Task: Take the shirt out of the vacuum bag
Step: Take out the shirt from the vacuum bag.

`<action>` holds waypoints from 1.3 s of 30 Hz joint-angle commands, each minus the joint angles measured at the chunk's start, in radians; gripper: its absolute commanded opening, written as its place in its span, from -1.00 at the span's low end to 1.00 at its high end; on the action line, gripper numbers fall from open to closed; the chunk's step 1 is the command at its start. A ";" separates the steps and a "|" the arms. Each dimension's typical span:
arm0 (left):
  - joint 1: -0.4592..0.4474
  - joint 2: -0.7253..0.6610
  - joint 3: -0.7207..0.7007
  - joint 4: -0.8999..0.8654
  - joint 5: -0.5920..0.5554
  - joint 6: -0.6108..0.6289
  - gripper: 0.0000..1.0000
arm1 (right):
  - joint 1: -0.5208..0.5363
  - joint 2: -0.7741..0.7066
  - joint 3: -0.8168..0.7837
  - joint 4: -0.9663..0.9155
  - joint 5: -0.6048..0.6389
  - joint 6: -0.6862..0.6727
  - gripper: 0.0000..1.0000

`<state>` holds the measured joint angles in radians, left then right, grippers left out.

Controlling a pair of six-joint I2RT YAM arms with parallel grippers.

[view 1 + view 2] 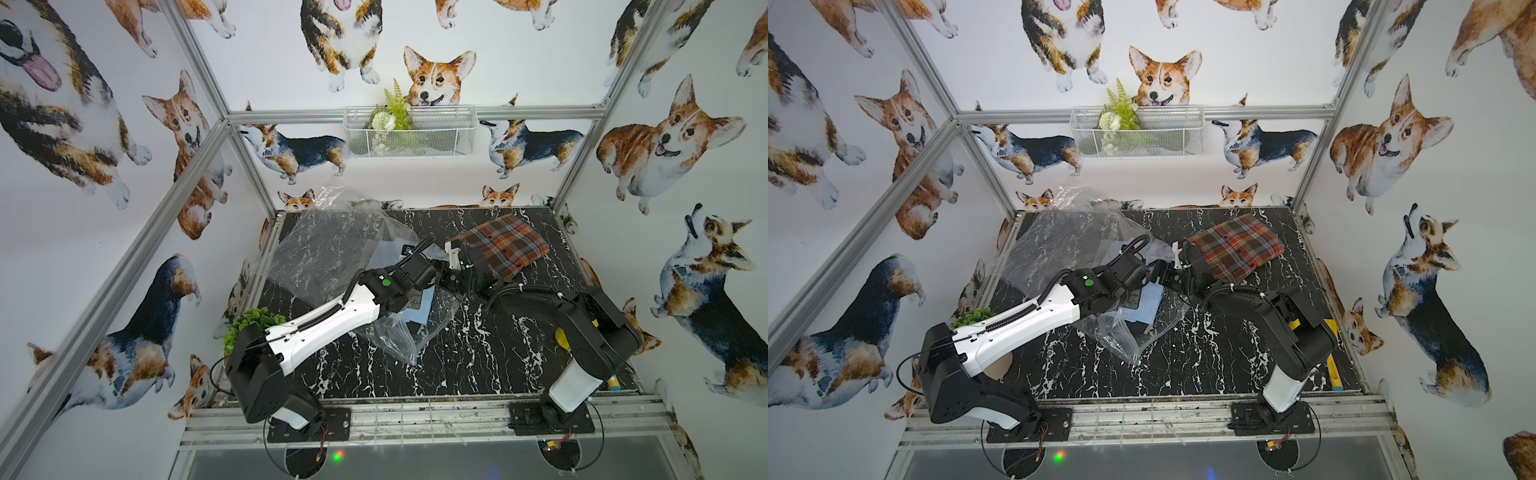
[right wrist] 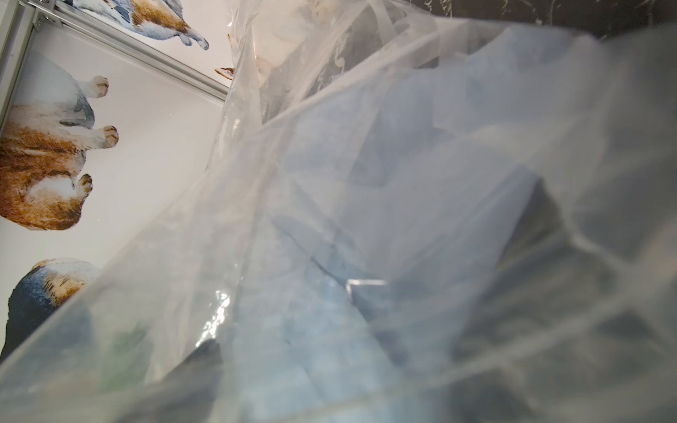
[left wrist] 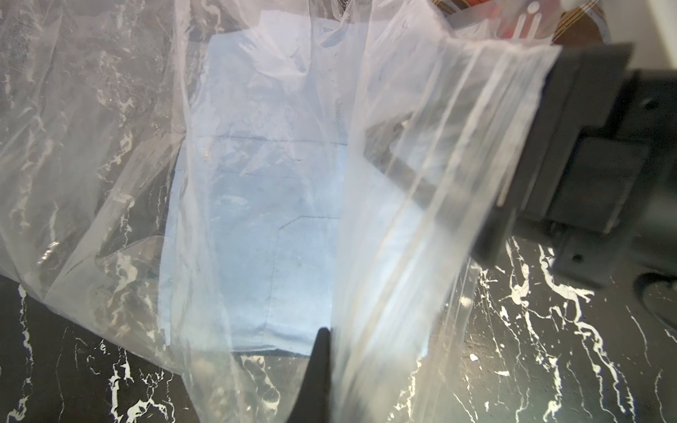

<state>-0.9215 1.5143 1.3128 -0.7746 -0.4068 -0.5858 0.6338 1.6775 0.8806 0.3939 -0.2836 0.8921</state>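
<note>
Top views show us the vacuum bag (image 1: 332,249) sprawled from desk (image 1: 478,353) centre toward eleven o'clock, blue shirt (image 1: 419,309) still inside. Left wrist: our left fingers (image 3: 322,366) pinch its zip edge. Right wrist: our right fingers (image 2: 207,360) gape wide, shirt ungrasped.

White walls (image 1: 270,66) printed with corgis are braced by an aluminium frame (image 1: 291,113). A black marble-patterned tabletop (image 1: 478,353) is fitted below. A wire basket (image 1: 440,139), apparently filled with artificial greenery (image 1: 397,110), is hung on the rear wall.
</note>
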 commanded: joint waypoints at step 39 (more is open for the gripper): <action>0.000 0.017 0.002 -0.006 0.029 -0.031 -1.00 | 0.024 -0.145 -0.033 -0.033 -0.010 0.000 0.86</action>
<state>-0.9215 1.5284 1.3163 -0.7769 -0.3874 -0.5961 0.6548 1.5089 0.8425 0.3691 -0.2958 0.9127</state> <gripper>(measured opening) 0.052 0.928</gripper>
